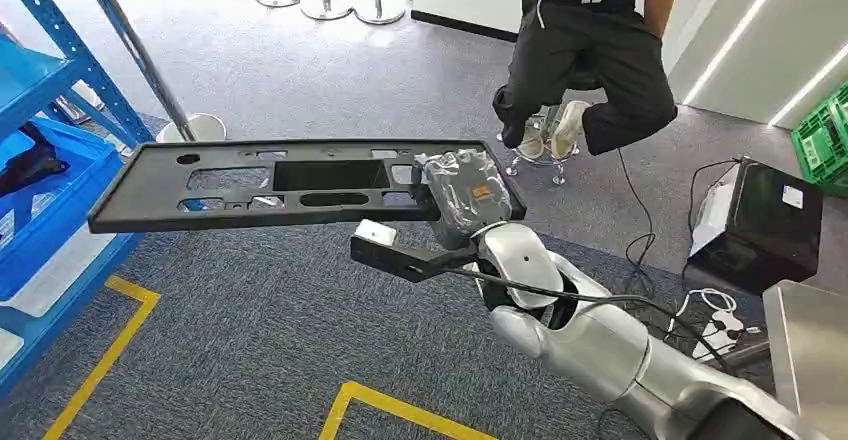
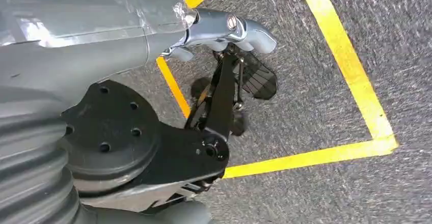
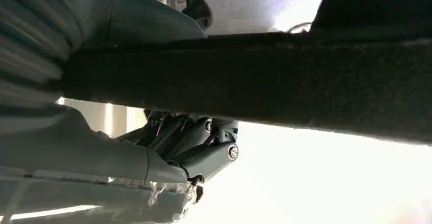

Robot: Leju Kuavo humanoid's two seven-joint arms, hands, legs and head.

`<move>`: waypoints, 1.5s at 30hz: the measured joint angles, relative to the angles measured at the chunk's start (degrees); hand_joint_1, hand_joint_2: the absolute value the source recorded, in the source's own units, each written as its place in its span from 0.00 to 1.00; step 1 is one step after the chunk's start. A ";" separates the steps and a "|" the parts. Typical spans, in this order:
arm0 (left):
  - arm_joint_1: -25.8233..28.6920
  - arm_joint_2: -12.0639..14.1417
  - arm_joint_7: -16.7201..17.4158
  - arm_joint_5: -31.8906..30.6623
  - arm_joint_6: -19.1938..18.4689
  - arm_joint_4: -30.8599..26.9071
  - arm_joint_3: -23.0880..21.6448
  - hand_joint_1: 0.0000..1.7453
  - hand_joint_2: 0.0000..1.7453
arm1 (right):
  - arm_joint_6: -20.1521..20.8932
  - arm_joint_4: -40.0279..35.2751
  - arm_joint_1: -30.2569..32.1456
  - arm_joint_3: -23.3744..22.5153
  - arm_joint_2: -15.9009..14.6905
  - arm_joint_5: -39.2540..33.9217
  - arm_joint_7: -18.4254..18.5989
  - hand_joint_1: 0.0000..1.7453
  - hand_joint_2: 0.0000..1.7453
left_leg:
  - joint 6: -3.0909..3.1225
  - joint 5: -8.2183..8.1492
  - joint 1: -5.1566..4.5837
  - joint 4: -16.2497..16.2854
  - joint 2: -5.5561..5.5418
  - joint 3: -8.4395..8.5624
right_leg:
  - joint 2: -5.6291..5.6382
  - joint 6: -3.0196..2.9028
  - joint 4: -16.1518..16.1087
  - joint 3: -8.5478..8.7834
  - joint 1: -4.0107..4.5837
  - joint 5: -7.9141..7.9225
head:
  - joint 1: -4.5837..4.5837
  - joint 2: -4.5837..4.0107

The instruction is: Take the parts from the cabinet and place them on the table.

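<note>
I have the part (image 1: pixel 300 185), a long flat black plastic panel with several cut-outs, held out level in the air over the grey carpet (image 1: pixel 250 340). My right hand (image 1: pixel 462 195) grips it at its right end, the hand wrapped in clear film and lying on top of the panel's edge. In the right wrist view the panel (image 3: pixel 285 81) runs as a dark bar across the frame with the hand's (image 3: pixel 193 142) fingers (image 3: pixel 211 160) curled against it on one side and the grey thumb cover on the other, so the hand is clamped on the panel. The silver right arm (image 1: pixel 600 340) comes in from the lower right.

My left hand (image 2: pixel 224 46) hangs down over the carpet near yellow floor tape (image 2: pixel 346 61); its fingers are open with nothing in them.

The panel's left end reaches toward the blue cabinet (image 1: pixel 50 160) at the left edge, where a dark object (image 1: pixel 30 165) lies in a blue bin. The corner of a metal surface (image 1: pixel 810 350) shows at the lower right, well apart from the panel. Beyond it sit a black box (image 1: pixel 755 225) with cables and a green crate (image 1: pixel 822 140). A person (image 1: pixel 590 50) in dark clothes sits on a stool behind the panel.
</note>
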 joint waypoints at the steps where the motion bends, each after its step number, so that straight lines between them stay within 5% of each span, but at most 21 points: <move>1: 0.05 0.00 0.00 0.02 0.02 0.00 0.00 0.00 1.00 | 0.00 0.00 0.10 0.00 0.00 0.00 0.00 1.00 1.00 | -0.01 -0.07 0.01 0.01 0.52 0.01 | -0.18 0.22 4.09 -2.08 -0.24 -1.36 | 0.34 0.00; 3: 0.02 0.00 0.00 0.02 0.00 0.00 -0.02 0.00 1.00 | 0.00 0.00 0.23 0.00 -0.02 -0.02 0.00 1.00 1.00 | -0.12 -0.24 0.05 0.03 1.52 0.17 | -0.31 0.50 5.22 -2.98 -0.76 -0.15 | 0.87 0.00; 6: -0.01 -0.02 0.00 0.02 0.00 0.00 -0.02 0.00 1.00 | 0.00 0.00 0.19 0.00 -0.17 0.00 0.04 1.00 1.00 | -0.75 -0.85 0.21 0.01 2.81 1.02 | -2.45 0.20 -9.64 4.55 -0.66 7.28 | 1.77 0.00; 7: -0.01 -0.02 0.00 0.02 0.00 0.00 -0.02 0.00 1.00 | 0.00 0.00 0.17 0.00 -0.17 0.00 0.02 1.00 1.00 | -1.06 -1.02 -0.04 -0.07 3.15 1.15 | -4.11 -0.09 -11.73 5.48 -0.03 6.38 | 2.10 0.00; 11: -0.17 -0.02 0.00 0.02 0.00 0.00 -0.04 0.00 1.00 | -0.02 -0.02 0.12 0.00 -0.33 0.00 0.09 1.00 1.00 | -2.57 -1.14 -0.26 -0.81 4.54 1.96 | -1.59 -1.79 -12.36 5.32 0.50 6.75 | 1.81 0.00; 13: -0.18 -0.02 0.00 0.02 -0.02 0.00 -0.11 0.00 1.00 | -0.02 -0.11 0.11 0.00 -0.33 0.02 0.04 1.00 1.00 | -3.03 -2.82 -0.03 1.13 1.97 1.75 | -0.88 -2.58 -13.35 6.15 -0.25 7.19 | 1.20 0.00; 15: -0.03 -0.04 0.00 0.02 -0.04 0.00 -0.22 0.00 1.00 | -0.02 -0.11 0.14 0.00 -0.20 0.04 0.00 1.00 1.00 | -2.95 -7.46 -0.05 10.01 0.14 -2.58 | -0.04 -3.19 -13.28 6.19 -0.09 7.06 | 0.06 0.00; 17: 0.04 -0.04 0.00 0.02 0.00 0.00 -0.33 0.00 1.00 | -0.02 -0.11 0.23 0.00 -0.20 0.00 0.00 1.00 1.00 | -3.00 -9.59 -0.25 17.26 -0.16 -6.58 | 1.04 -3.39 -13.16 6.18 0.24 6.94 | -0.63 0.00; 19: 0.09 -0.02 0.00 0.02 0.04 0.00 -0.33 0.00 1.00 | 0.00 -0.11 0.26 0.00 -0.20 0.00 0.00 1.00 1.00 | -2.68 -6.11 -0.36 14.63 -0.20 -5.99 | 2.56 -3.53 -12.80 6.29 0.37 6.75 | -0.94 0.00; 21: 0.05 -0.02 0.00 0.02 0.09 0.00 -0.33 0.00 1.00 | -0.02 -0.11 0.26 0.00 -0.20 0.00 -0.02 1.00 1.00 | -2.28 -0.48 -0.33 5.02 -1.33 -2.03 | 3.84 -3.31 -12.25 6.39 0.34 6.42 | -1.48 0.00; 22: 0.12 -0.02 0.00 0.02 0.09 0.02 -0.35 0.00 1.00 | -0.02 -0.11 0.27 0.00 -0.22 0.00 0.00 1.00 1.00 | -1.95 0.32 -0.21 1.59 -3.72 -1.08 | 4.33 -3.13 -11.98 6.16 0.25 6.23 | -1.81 0.00; 23: 0.19 -0.02 0.00 0.02 0.11 0.04 -0.35 0.00 1.00 | 0.00 -0.11 0.16 0.00 -0.20 -0.02 0.00 1.00 1.00 | -1.94 0.01 0.07 0.54 -4.57 -0.89 | 4.96 -2.82 -11.16 5.58 0.60 6.07 | -1.71 0.00; 26: -0.12 -0.04 0.00 0.02 0.11 0.04 -0.44 0.00 1.00 | -0.04 -0.13 0.29 0.00 -0.24 0.00 0.00 1.00 1.00 | -1.23 0.18 -0.55 0.75 -3.11 -0.83 | 6.24 -1.80 -11.79 5.31 0.07 6.50 | -1.55 0.00; 27: -0.14 -0.42 0.00 0.04 0.09 0.00 -0.50 0.00 1.00 | -0.04 -0.13 0.31 0.00 -0.31 -0.02 0.00 1.00 1.00 | -0.83 0.45 0.14 0.00 -2.29 -0.44 | 6.50 -1.53 -11.62 5.32 0.27 6.28 | -1.71 0.00; 29: -0.11 -0.15 -0.02 0.02 0.09 0.02 -0.52 0.00 1.00 | -0.07 -0.13 0.19 0.00 -0.37 0.02 0.00 1.00 1.00 | -0.18 0.59 0.13 -0.55 -1.30 0.12 | 1.21 -0.84 -7.36 3.55 0.34 3.62 | -0.24 0.00; 31: -0.02 -0.15 -0.02 0.02 0.09 0.02 -0.57 0.00 1.00 | -0.04 -0.13 0.29 0.00 -0.37 -0.02 0.00 1.00 1.00 | -0.10 0.51 0.09 -0.57 -0.29 0.13 | -0.12 -0.26 1.68 -1.09 -0.09 -0.22 | -0.02 0.00; 33: 0.00 -0.15 -0.02 0.02 0.09 0.02 -0.68 0.00 1.00 | -0.06 -0.13 0.35 0.00 -0.37 -0.02 0.00 1.00 1.00 | -0.19 0.36 0.10 -0.55 0.84 0.18 | -0.24 0.15 5.68 -3.60 -0.66 -0.45 | 0.63 0.00; 35: -0.01 -0.18 -0.02 0.02 0.09 0.02 -0.81 0.00 1.00 | -0.04 -0.13 0.35 0.00 -0.46 0.00 0.04 1.00 1.00 | -0.55 0.08 0.20 -0.55 1.68 0.55 | -0.59 0.21 -0.75 -0.47 -0.84 3.83 | 1.05 0.00; 37: -0.03 -0.17 0.00 -0.31 0.09 0.02 -0.85 0.00 1.00 | -0.04 -0.13 0.32 0.00 -0.46 0.00 0.07 1.00 1.00 | -1.13 -0.39 0.19 -0.55 2.55 1.15 | -3.32 -0.12 -11.83 5.02 -0.63 7.76 | 1.84 0.00; 42: -0.04 -0.15 0.44 -1.18 -0.04 0.02 -1.40 0.00 1.00 | 0.00 -0.15 0.25 0.00 -0.70 0.00 0.48 1.00 1.00 | -2.94 -0.93 -0.11 -1.02 4.41 2.00 | -1.24 -2.09 -12.52 5.13 0.18 7.26 | 1.57 0.00; 45: -0.07 -0.09 0.52 -1.20 -0.07 0.02 -1.42 0.00 1.00 | 0.04 -0.15 0.32 0.00 -0.74 0.00 0.44 1.00 1.00 | -3.12 -6.06 0.12 7.09 0.58 -1.11 | -0.20 -3.18 -12.92 5.51 -0.15 7.37 | 0.11 0.00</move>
